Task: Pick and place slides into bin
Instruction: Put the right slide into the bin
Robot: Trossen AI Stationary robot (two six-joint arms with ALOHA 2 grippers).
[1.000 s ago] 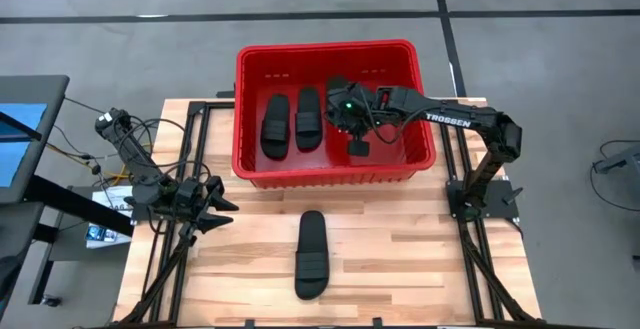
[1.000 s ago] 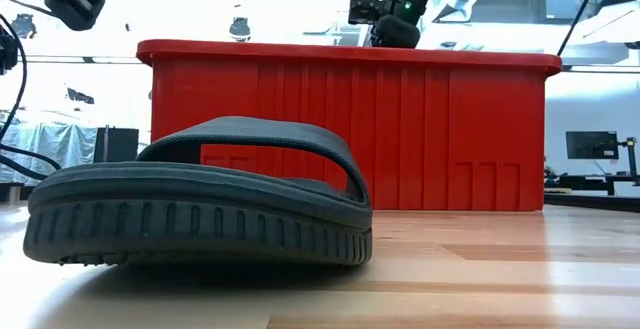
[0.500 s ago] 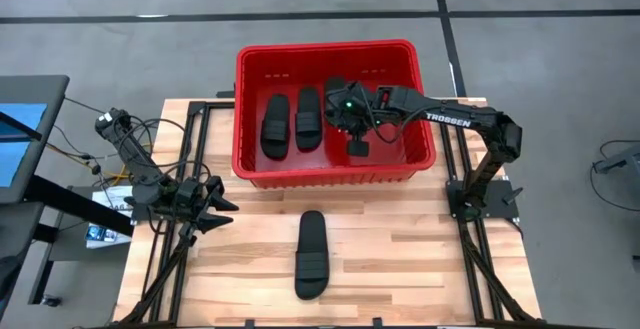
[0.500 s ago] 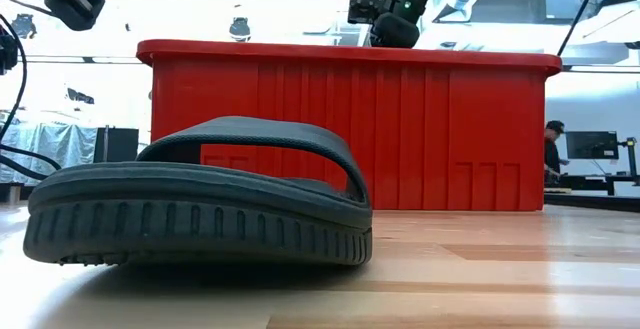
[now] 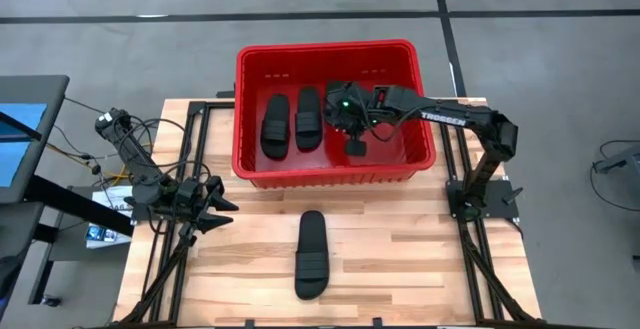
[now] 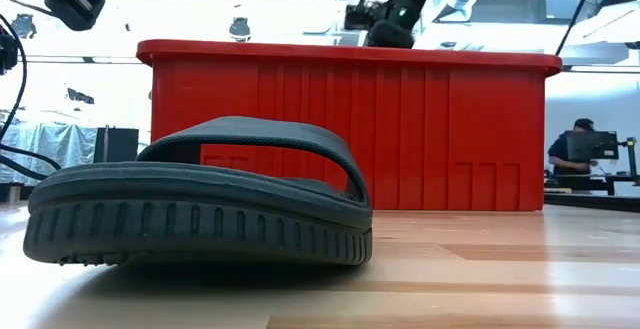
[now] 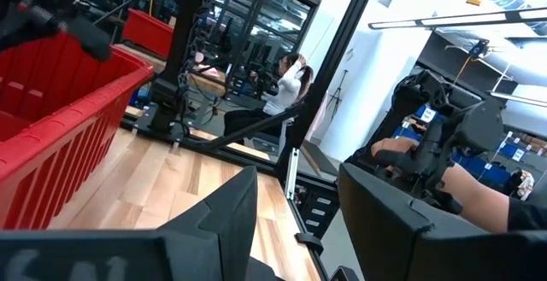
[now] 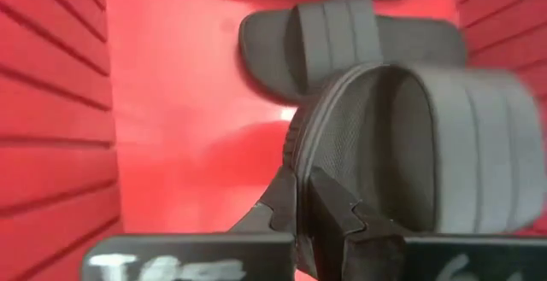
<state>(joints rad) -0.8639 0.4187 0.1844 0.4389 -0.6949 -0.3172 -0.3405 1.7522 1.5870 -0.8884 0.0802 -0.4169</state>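
Your right gripper point(image 5: 345, 119) hangs inside the bin point(image 5: 250, 164), a large rectangular red plastic crate with a thick rolled rim and vertical ribs on its walls, standing at the far edge of the wooden table point(image 5: 400, 259). In the right wrist view the two dark fingers point(image 8: 282, 200) are pinched narrowly on the edge of the held slide point(image 8: 427, 144), gripping its sole rim beside the wide ribbed strap; this sandal is tilted, raised above the bin floor, with its matte footbed facing the camera. Two more slides lie flat on the bin floor to the left of your gripper, the left bin slide point(image 5: 275, 126) and the middle bin slide point(image 5: 308, 119), side by side with their long axes running from the near wall toward the far wall. The fourth, the table slide point(image 5: 311, 254), rests alone on the light planks in front of the bin, its long axis likewise running front to back; in the low view its grooved sole edge and arched strap point(image 6: 250, 144) fill the foreground. Your left gripper point(image 5: 215, 206) waits at the table's left side, well apart from every sandal, its fingers point(image 7: 231, 213) spread with a clear gap between them.
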